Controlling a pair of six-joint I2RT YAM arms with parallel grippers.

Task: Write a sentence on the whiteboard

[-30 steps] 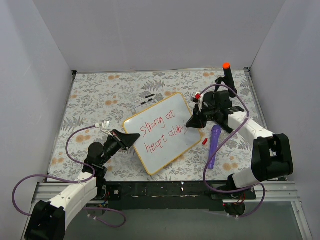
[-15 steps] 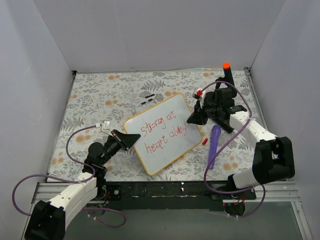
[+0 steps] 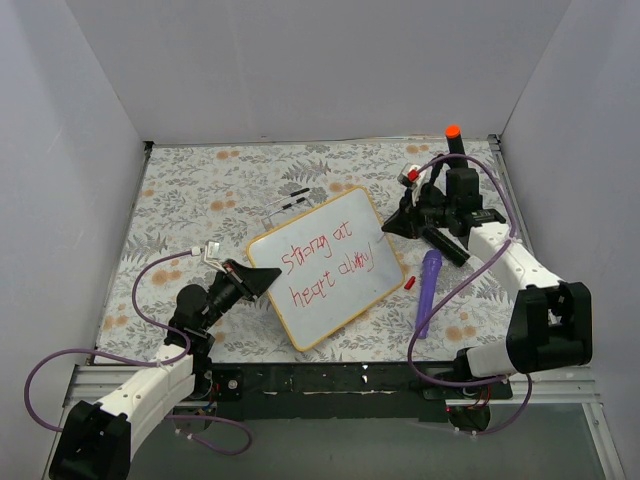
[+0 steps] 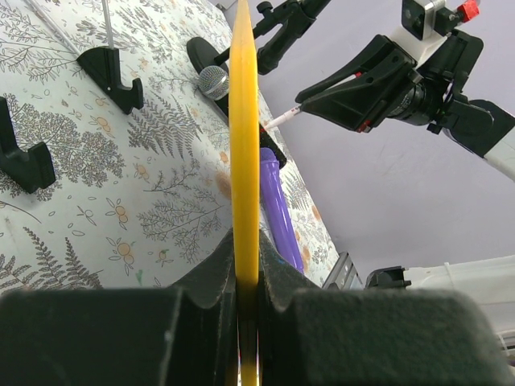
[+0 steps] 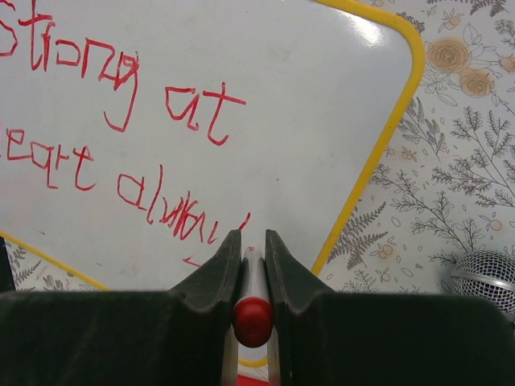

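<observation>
Currently the whiteboard [image 3: 312,318] sits askew on the floral counter [image 3: 200,200], its red sentence [image 3: 330,270] finished. The left fingers [image 4: 213,277] clamp its yellow edge. The right fingers [image 5: 217,269], near its right corner, pinch a red marker [image 5: 253,318].

Your board [image 3: 328,306] is glossy white in a yellow frame, and its sentence [image 3: 305,252] is red. The table [image 3: 200,190] shows grey ferns and orange blossoms. At the board's 3 o'clock you have a purple microphone [image 3: 429,285]. Your marker [image 5: 253,310] ends in red. The cables [image 3: 136,290] are purple.
</observation>
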